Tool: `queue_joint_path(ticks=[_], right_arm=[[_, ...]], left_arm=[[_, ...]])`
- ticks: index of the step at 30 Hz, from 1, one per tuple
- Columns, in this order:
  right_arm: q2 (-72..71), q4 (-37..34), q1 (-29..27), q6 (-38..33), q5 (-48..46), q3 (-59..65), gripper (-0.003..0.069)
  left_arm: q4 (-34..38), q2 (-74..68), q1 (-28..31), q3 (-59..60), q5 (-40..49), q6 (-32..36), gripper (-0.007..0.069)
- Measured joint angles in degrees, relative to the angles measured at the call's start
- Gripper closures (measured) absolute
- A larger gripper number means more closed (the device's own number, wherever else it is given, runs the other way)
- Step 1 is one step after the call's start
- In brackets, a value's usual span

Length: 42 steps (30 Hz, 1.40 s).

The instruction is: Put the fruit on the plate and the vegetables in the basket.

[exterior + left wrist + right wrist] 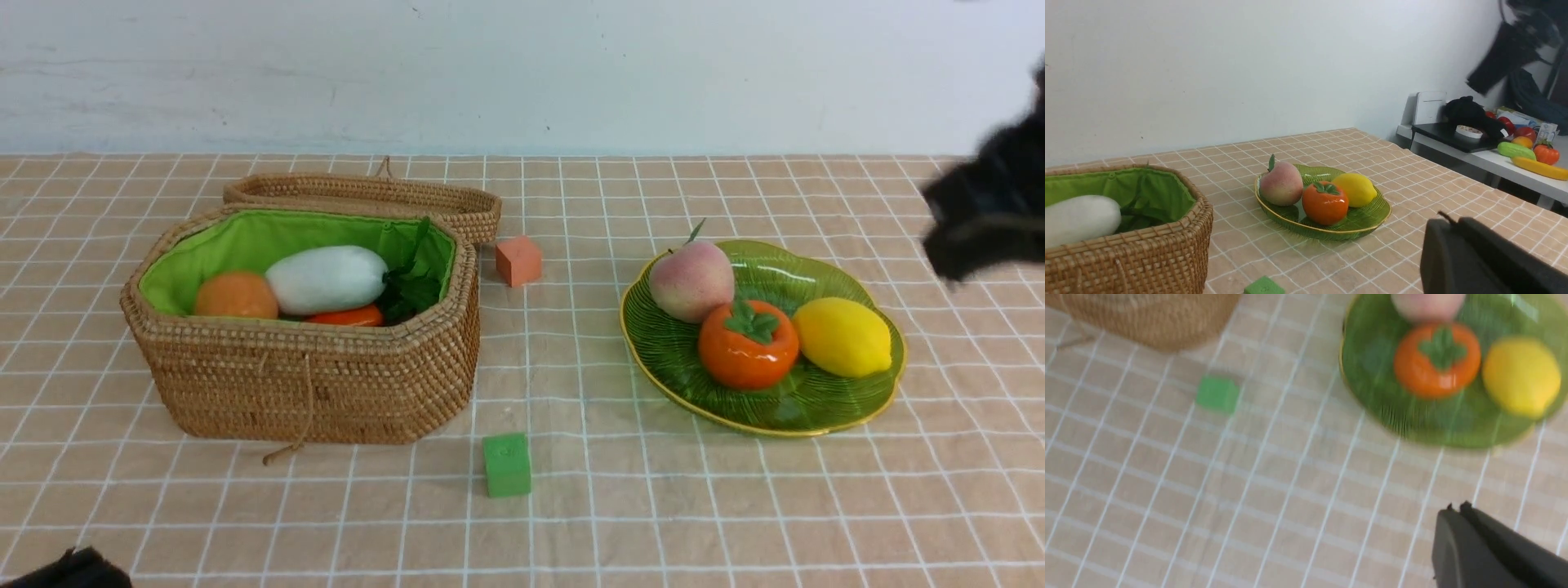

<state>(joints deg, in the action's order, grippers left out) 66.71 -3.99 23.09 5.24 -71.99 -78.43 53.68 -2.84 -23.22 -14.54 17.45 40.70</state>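
the basket [310, 384] sits on the robot's left of the checked tablecloth [571, 506], its wicker lid [367, 196] hinged back and lying flat behind it. inside the green lining [245, 237] lie the white radish [326, 279], its dark green leaves [412, 290] pressed against the right wall, a brown-orange potato [235, 296] touching the radish's left end, and a strip of orange carrot [349, 316] showing just under the radish at the front rim. an eggplant cannot be made out from any view.

the plate [784, 412] stands well apart, on the right. on it rest the pink peach [692, 280] toward the back left, the glossy persimmon [747, 345] in front of it and touching it, and the lemon [843, 336] just beside the persimmon on the right.

an orange cube [518, 260] lies on the cloth near the basket's back right corner, and a green cube [506, 465] lies in front, between basket and plate.

the right gripper [1455, 508] hangs above bare cloth on the near side of the plate, jaws pressed together with nothing between them. the left gripper [1447, 220] is raised at the near left, its jaws likewise closed and empty. in the left wrist view a side table [1494, 161] beyond the cloth carries more toy produce.
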Motion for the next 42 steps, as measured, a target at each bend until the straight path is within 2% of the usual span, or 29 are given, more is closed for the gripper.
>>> queue_joint_path(ticks=[4,8,14,17,23,28,31,35,39,42], right_arm=[[-15.1,0.6,0.0,6.6,0.9,15.7,0.0666],[-23.0,0.8,0.0,8.8,4.5,24.7,0.0666],[-35.9,2.3,0.0,9.6,21.1,38.2,0.0664],[-39.8,4.0,0.0,9.7,24.7,42.9,0.0662],[-42.4,5.0,0.0,9.7,24.5,47.7,0.0659],[-42.9,10.1,-0.7,9.7,26.1,49.7,0.0669],[-46.9,13.3,-9.0,9.7,36.8,55.9,0.0677],[-55.3,13.0,-21.2,6.8,47.1,67.6,0.0677],[-64.0,10.4,-26.2,5.3,51.8,77.5,0.0677],[-67.1,8.7,-27.4,4.3,50.5,79.5,0.0677]], left_arm=[[0.1,3.1,0.0,3.2,-2.8,0.0,0.0603],[0.1,3.2,0.0,4.5,-3.2,0.0,0.0600],[0.2,3.2,0.0,5.4,-3.3,0.0,0.0590],[0.2,3.2,0.0,5.4,-3.3,0.0,0.0586],[0.2,3.2,0.0,5.4,-3.3,0.0,0.0583],[0.2,3.2,0.0,5.4,-3.3,0.0,0.0575],[0.2,3.2,0.0,5.4,-3.3,0.0,0.0570],[0.2,3.2,0.0,5.4,-3.3,0.0,0.0566],[0.2,3.2,0.0,5.4,-3.3,0.0,0.0564],[0.2,3.2,0.0,5.4,-3.5,0.0,0.0558]])
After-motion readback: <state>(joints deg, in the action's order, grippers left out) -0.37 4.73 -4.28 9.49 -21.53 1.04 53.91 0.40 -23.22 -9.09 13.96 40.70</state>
